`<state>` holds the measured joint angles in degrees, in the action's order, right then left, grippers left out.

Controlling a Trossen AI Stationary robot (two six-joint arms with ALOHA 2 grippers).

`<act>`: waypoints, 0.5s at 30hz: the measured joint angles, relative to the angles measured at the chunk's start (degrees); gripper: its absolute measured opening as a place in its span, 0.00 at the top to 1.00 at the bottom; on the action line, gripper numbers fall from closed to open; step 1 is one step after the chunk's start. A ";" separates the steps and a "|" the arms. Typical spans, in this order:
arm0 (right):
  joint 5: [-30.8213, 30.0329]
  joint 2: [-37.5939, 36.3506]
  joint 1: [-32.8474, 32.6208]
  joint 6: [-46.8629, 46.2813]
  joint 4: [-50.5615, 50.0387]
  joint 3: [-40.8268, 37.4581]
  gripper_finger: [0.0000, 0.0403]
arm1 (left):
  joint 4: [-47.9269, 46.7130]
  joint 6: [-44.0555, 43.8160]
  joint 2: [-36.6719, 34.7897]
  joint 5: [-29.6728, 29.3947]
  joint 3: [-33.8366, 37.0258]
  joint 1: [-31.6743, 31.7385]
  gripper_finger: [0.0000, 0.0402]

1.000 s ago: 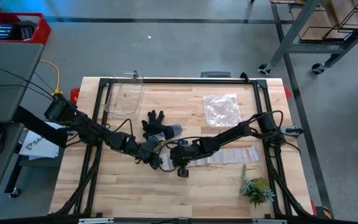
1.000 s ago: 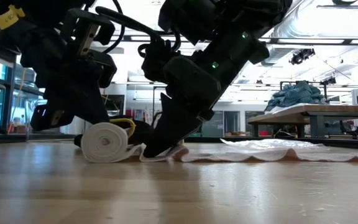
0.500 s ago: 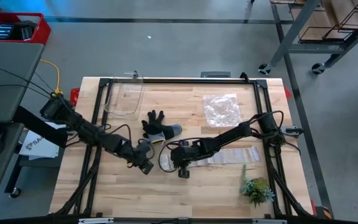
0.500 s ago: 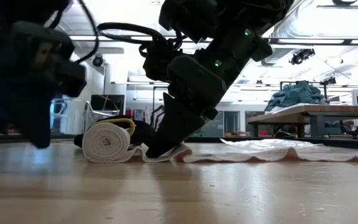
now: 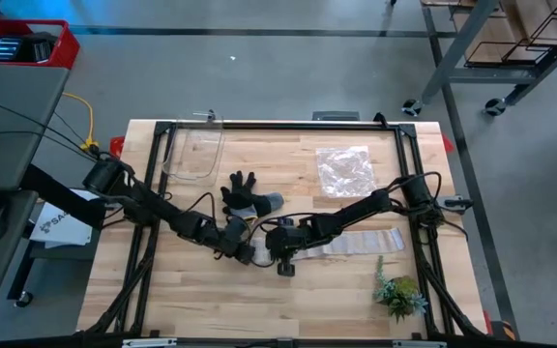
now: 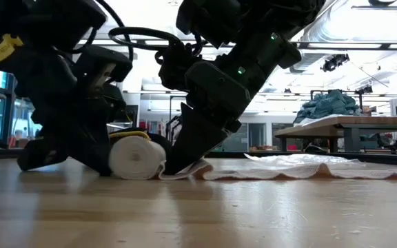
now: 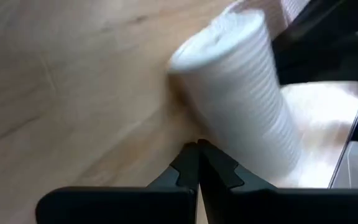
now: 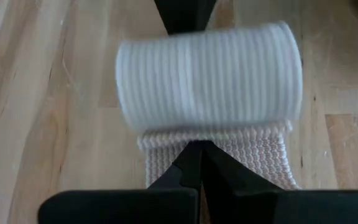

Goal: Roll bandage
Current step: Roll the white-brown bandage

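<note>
1. High view: the bandage (image 5: 361, 242) lies on the wooden bench (image 5: 191, 300), its flat tail running toward the right edge and its rolled end near the middle. The left tool (image 5: 243, 250) sits just beside the roll on its left; the right tool (image 5: 280, 254) sits on the strip just to the roll's right. A black-and-grey glove (image 5: 243, 196), a clear plastic bag (image 5: 344, 169), a clear container (image 5: 193, 153) and a small green plant (image 5: 398, 294) also lie on the bench. A white sheet (image 5: 56, 222) off the left edge carries dark letters too small to read.

2. Low view: the rolled bandage (image 6: 136, 159) rests on the bench, the left tool (image 6: 105, 165) against its left side, the right tool (image 6: 178, 165) pressing the strip down at its right.

3. Left wrist view: the left tool (image 7: 197, 148) has its fingers clenched together, tips touching the roll (image 7: 247, 87).

4. Right wrist view: the right tool (image 8: 194, 152) is clenched too, tips on the flat strip just beside the roll (image 8: 207, 74).

5. No brand or label can be read on the bandage.
</note>
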<state>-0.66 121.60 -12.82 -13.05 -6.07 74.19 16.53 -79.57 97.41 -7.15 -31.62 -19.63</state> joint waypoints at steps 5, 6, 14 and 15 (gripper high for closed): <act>-0.62 0.00 -0.04 -1.99 0.56 0.00 1.00 | -1.31 2.35 -4.05 -3.78 0.69 0.63 1.00; -1.14 0.00 -0.07 -1.98 0.63 0.00 1.00 | -1.33 2.76 -4.92 -3.88 0.68 0.61 1.00; -2.74 0.04 -0.09 -2.37 1.05 -0.02 1.00 | -4.99 3.77 -7.19 -4.13 0.30 0.64 1.00; -2.72 0.04 -0.09 -2.39 1.03 -0.02 1.00 | -6.97 3.35 -7.20 -4.11 0.24 0.61 1.00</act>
<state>-3.38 121.64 -12.91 -15.44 -5.04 74.17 9.56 -76.22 90.21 -11.27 -31.38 -19.03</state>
